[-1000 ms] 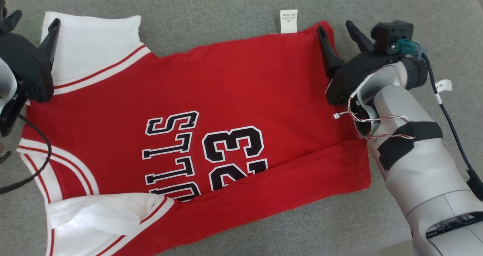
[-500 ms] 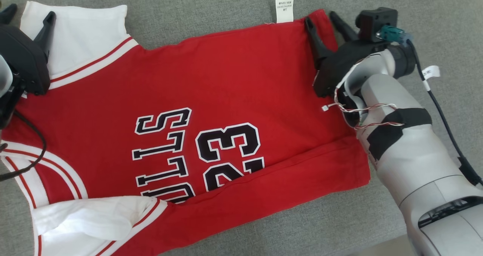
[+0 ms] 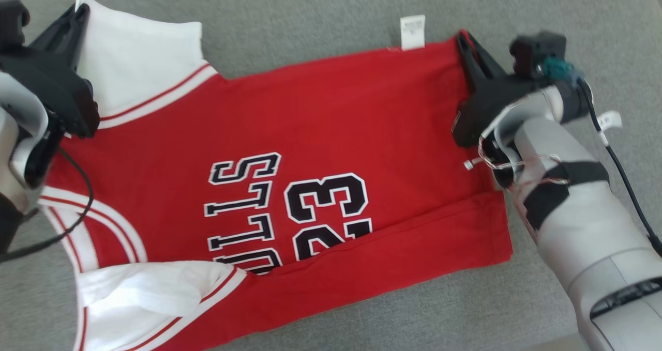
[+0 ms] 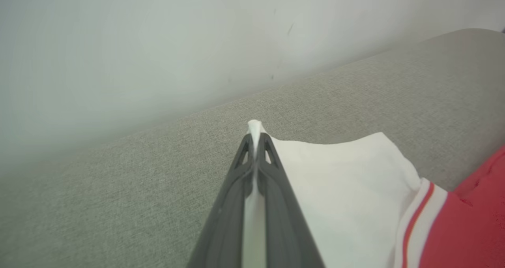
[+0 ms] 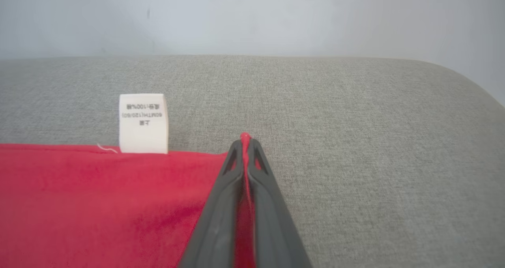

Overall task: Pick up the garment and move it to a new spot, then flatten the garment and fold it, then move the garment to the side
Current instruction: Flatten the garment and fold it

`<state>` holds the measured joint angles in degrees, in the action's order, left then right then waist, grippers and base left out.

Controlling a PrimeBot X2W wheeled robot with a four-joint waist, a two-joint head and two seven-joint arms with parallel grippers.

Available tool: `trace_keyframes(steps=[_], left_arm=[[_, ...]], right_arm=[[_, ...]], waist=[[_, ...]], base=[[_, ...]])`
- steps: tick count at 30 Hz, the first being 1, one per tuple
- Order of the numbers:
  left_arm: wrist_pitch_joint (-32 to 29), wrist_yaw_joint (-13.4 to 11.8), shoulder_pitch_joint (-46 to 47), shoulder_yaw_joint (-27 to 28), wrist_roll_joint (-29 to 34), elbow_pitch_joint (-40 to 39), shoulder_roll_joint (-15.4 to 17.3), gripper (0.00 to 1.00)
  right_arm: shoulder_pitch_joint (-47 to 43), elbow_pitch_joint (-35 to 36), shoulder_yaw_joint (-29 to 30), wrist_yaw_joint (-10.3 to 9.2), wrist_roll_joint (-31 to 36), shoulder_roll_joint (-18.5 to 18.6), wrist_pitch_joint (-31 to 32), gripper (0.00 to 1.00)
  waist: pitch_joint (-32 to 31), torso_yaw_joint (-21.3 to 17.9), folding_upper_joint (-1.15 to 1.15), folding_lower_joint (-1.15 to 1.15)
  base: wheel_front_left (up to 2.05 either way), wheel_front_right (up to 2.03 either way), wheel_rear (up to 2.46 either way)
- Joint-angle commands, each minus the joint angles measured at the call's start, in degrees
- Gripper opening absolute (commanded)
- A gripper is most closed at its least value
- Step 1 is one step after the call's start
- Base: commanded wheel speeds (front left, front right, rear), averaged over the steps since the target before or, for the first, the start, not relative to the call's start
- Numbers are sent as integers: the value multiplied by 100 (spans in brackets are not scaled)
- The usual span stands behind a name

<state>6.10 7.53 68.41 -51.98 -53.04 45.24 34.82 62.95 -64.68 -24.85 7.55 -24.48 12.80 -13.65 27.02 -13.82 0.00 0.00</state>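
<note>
The garment (image 3: 310, 123) is a red jersey with white sleeves and black lettering and "23", lying on a grey cushion with its near side folded over. My left gripper (image 3: 77, 15) is shut on the far corner of the white sleeve (image 4: 339, 181); in the left wrist view a sliver of white cloth sticks out between the left gripper (image 4: 255, 139)'s tips. My right gripper (image 3: 465, 41) is shut on the jersey's far red hem corner; the right wrist view shows red cloth (image 5: 98, 205) pinched in the right gripper (image 5: 245, 141). A white care label (image 5: 143, 123) lies just left of it.
The grey cushion (image 3: 320, 20) stretches beyond the jersey on all sides, with a pale wall (image 5: 252, 15) behind its far edge. The near white sleeve (image 3: 139, 294) is bunched at the jersey's front left. My right forearm (image 3: 569, 222) lies beside the hem.
Both grippers went from open to shut, the left on the white sleeve corner and the right on the red hem corner. The head camera shifted a little.
</note>
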Motion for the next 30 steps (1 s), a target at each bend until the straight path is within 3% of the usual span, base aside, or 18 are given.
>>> trace_keyframes(steps=[1, 13, 22, 30], left_arm=[[192, -12, -190, -15, -54, -52, 26, 0], [892, -120, -1382, 266, -298, -985, 17, 0], [909, -695, -3243, 1267, 27, -2717, 16, 0], [910, -1032, -4640, 1937, 551, -3562, -387, 0]], right_arm=[[-167, 48, -9, -14, -89, 62, -66, 0], [-1370, 981, 65, -14, -550, 562, -156, 0], [-2606, 2076, 664, -14, -604, 809, -159, 0], [-3636, 2833, 1288, -14, -788, 840, -160, 0]], waist=[[-323, 220, 0, 0], [-1072, 634, 0, 0], [-1450, 862, 0, 0], [-1565, 1115, 0, 0]], base=[[0, 0, 0], [0, 0, 0], [0, 0, 0], [0, 0, 0]])
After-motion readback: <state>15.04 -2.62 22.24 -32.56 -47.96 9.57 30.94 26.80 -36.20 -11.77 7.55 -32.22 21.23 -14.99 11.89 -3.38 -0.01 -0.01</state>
